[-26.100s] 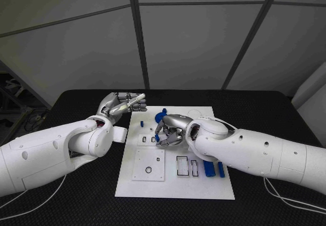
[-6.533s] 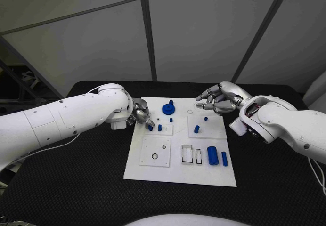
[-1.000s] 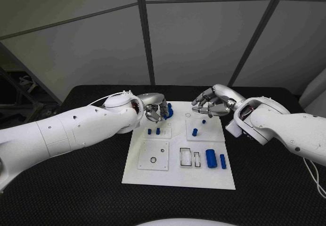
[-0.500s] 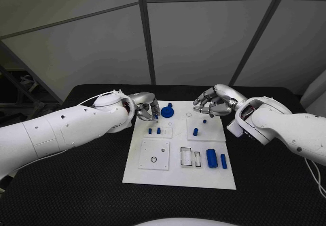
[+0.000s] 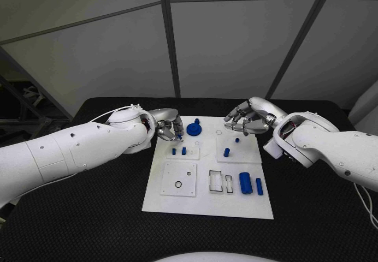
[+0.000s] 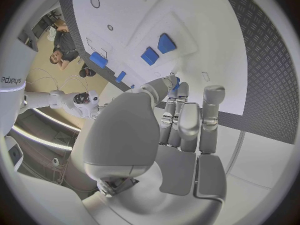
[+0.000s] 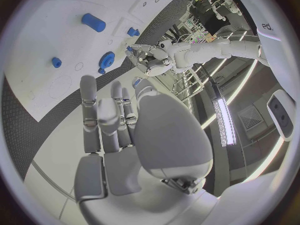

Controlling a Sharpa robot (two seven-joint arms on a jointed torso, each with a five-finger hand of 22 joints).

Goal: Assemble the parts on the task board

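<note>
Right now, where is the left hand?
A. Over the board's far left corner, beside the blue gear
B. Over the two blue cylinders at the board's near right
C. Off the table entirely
A: in the head view the left hand is over the far left corner of the board, just left of the blue gear.
</note>
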